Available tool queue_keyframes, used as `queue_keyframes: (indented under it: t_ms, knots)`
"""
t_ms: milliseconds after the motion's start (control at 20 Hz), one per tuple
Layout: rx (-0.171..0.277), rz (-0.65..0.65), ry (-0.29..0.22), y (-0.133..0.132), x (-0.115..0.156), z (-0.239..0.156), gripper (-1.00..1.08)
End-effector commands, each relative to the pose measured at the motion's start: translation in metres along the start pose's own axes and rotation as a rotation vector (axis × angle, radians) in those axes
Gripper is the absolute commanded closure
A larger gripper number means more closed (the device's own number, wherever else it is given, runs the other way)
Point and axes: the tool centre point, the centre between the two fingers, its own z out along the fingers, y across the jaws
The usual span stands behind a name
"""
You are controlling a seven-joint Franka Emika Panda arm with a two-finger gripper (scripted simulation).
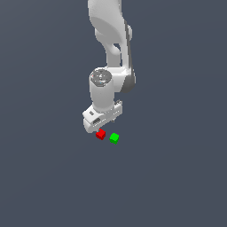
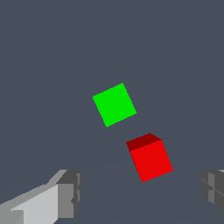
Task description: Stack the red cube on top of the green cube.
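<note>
The exterior view shows a plain dark grey-blue surface [image 1: 177, 177] that fills the whole picture; no wall or edge is visible. On it sits the green cube [image 1: 114, 138], and the red cube [image 1: 100, 134] is just beside the green cube, on the exterior view's left of it, with a small gap between them. The white arm [image 1: 108, 53] comes down from above and ends close to the red cube, near the green cube. In the wrist view the gripper [image 2: 142, 192] is wide open: its two grey fingers [image 2: 70, 192] stand far apart and hold nothing. The red cube [image 2: 151, 161] lies between the fingers' line and the green cube [image 2: 114, 104], touching neither finger.
</note>
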Motion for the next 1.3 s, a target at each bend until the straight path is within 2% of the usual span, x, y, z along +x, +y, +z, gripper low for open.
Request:
queue_keyframes:
  t_ms: [0, 650, 1250]
  knots:
    - [0.0, -0.062, 0.002, 0.004, -0.003, 0.006, -0.92]
    - [0.001, -0.311, 0.007, 0.023, -0.012, 0.031, -0.92]
    - [0.001, -0.358, 0.007, 0.027, -0.013, 0.038, -0.92]
